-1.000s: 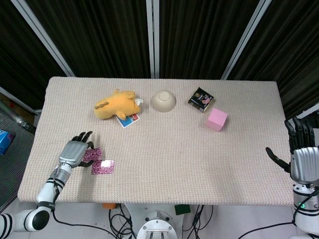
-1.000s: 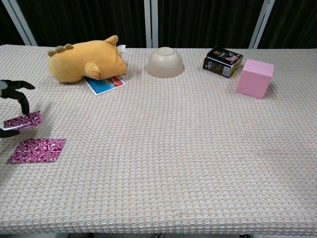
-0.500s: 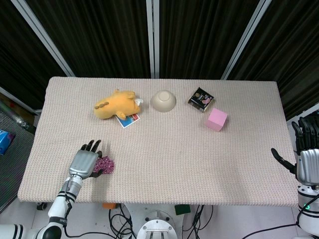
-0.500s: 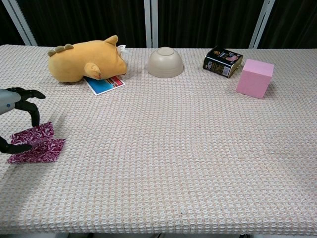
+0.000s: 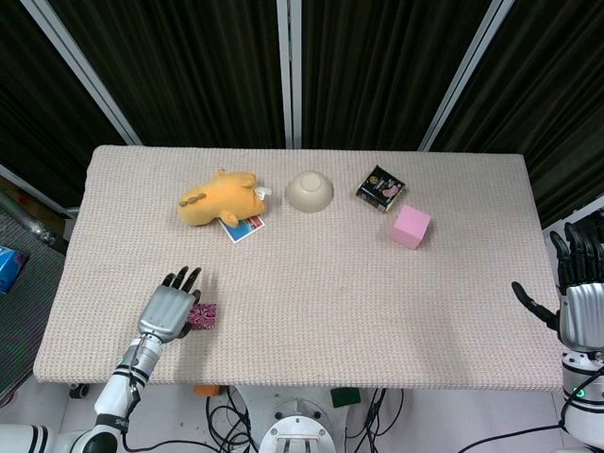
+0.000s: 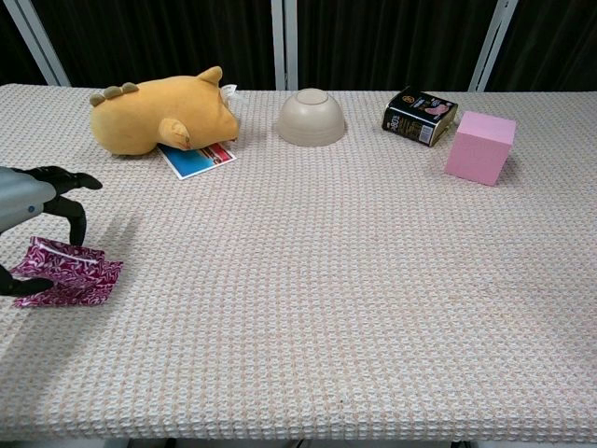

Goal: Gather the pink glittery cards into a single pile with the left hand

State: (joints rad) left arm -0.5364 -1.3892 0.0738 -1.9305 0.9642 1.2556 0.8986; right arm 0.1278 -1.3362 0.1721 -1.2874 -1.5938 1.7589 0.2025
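Note:
Two pink glittery cards point(image 5: 202, 314) lie together near the table's front left corner. In the chest view the upper card point(image 6: 58, 259) rests tilted on the lower card point(image 6: 82, 291), with its left edge raised. My left hand point(image 5: 168, 310) hovers over their left side. Its thumb sits at the cards' left edge and its fingers point(image 6: 76, 217) arch above, still holding the upper card. My right hand point(image 5: 578, 307) hangs beyond the table's right edge with its fingers apart, holding nothing.
At the back are a yellow plush toy point(image 6: 163, 121) lying on a blue picture card point(image 6: 198, 159), an upturned beige bowl point(image 6: 312, 117), a black packet point(image 6: 422, 115) and a pink cube point(image 6: 479, 147). The table's front edge point(image 5: 283, 385) runs close to the left hand.
The left hand carried one pink card right and toward the table's front edge, sliding it over the other card. The right hand shifted slightly.

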